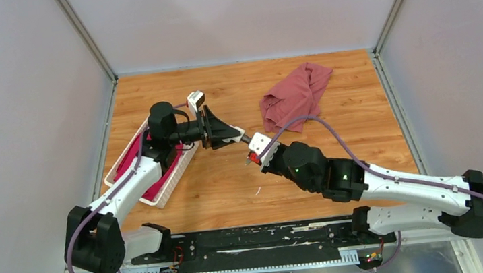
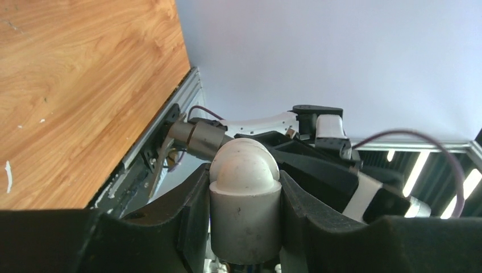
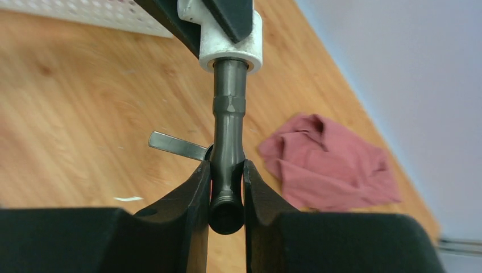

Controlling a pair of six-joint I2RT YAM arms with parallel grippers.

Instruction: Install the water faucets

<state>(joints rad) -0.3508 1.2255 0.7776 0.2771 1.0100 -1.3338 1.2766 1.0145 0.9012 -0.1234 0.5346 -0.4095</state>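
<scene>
My left pincer clamps white fitting, right pincer clamps grey tap; stem meets fitting at 12 o'clock. Keep coaxial, twist gently.

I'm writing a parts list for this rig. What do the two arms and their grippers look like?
The left arm and right arm have white shells with bulky black joint housings. A purple-grey cable runs along each. Small green lights glow on the right arm's joints. The left gripper and right gripper each have two black, wedge-shaped fingers.
</scene>
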